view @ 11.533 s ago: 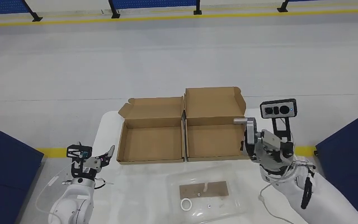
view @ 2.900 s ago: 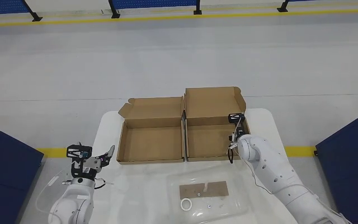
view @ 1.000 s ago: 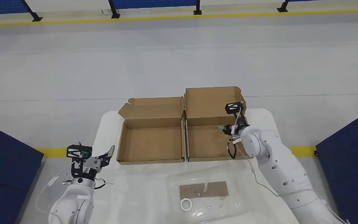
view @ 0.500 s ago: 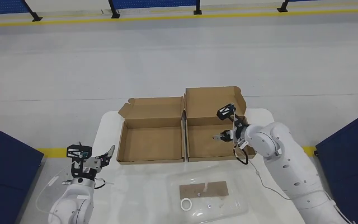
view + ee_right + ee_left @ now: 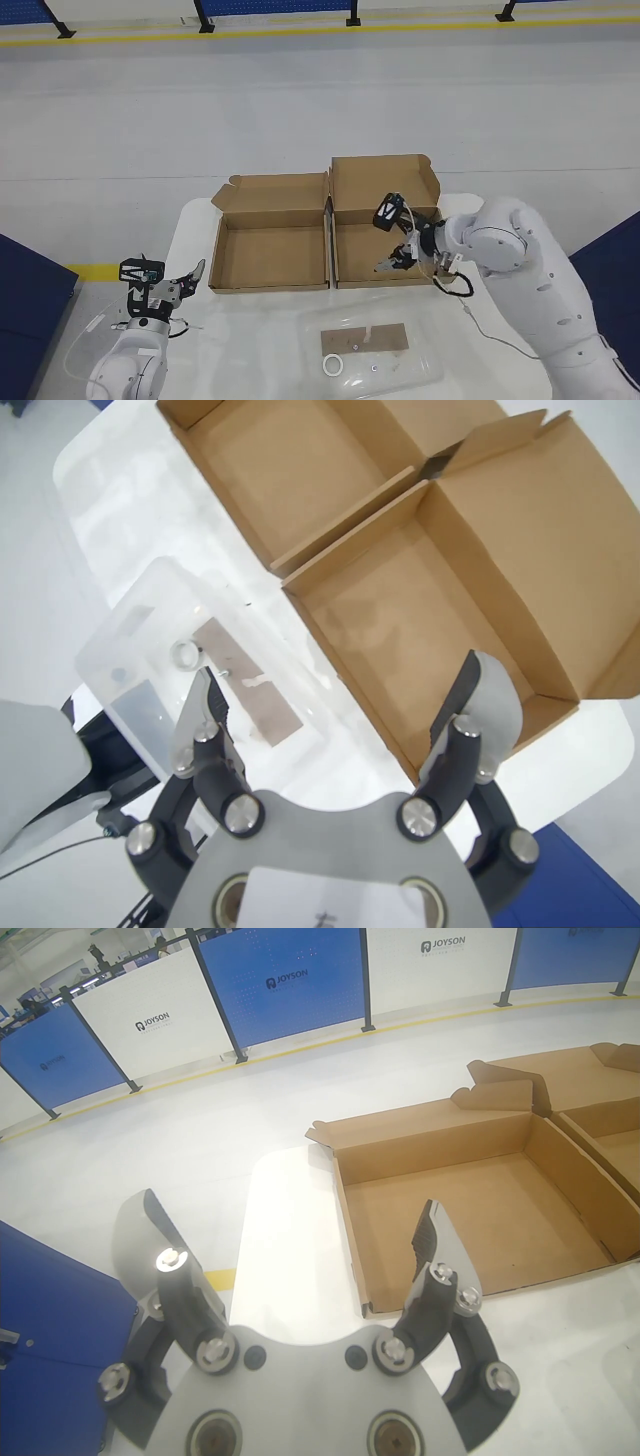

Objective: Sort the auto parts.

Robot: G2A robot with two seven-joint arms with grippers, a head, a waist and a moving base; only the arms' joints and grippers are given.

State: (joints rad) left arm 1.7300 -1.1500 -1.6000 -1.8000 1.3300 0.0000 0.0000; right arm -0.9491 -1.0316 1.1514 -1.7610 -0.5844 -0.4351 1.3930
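Observation:
A clear plastic tray [image 5: 425, 372] sits at the table's front centre. In it lie a white ring [image 5: 333, 366], a small screw [image 5: 223, 673] and a small dark part [image 5: 118, 673]. Behind it stand two open cardboard boxes, both bare inside: the left box [image 5: 270, 252] and the right box [image 5: 372, 240]. My right gripper [image 5: 392, 260] hangs open over the front part of the right box, holding nothing; in its wrist view [image 5: 340, 680] the tray lies beside one finger. My left gripper [image 5: 182, 282] rests open and holding nothing at the table's left edge [image 5: 290, 1213], short of the left box [image 5: 475, 1198].
The white table [image 5: 250, 320] has bare surface between the boxes and the tray and on its left side. A brown label [image 5: 365, 340] is stuck to the tray's floor. Blue partitions flank the table at both sides.
My right arm has swung from the table's right edge in over the right box, and its gripper has tipped down toward the box front. The left arm has kept still.

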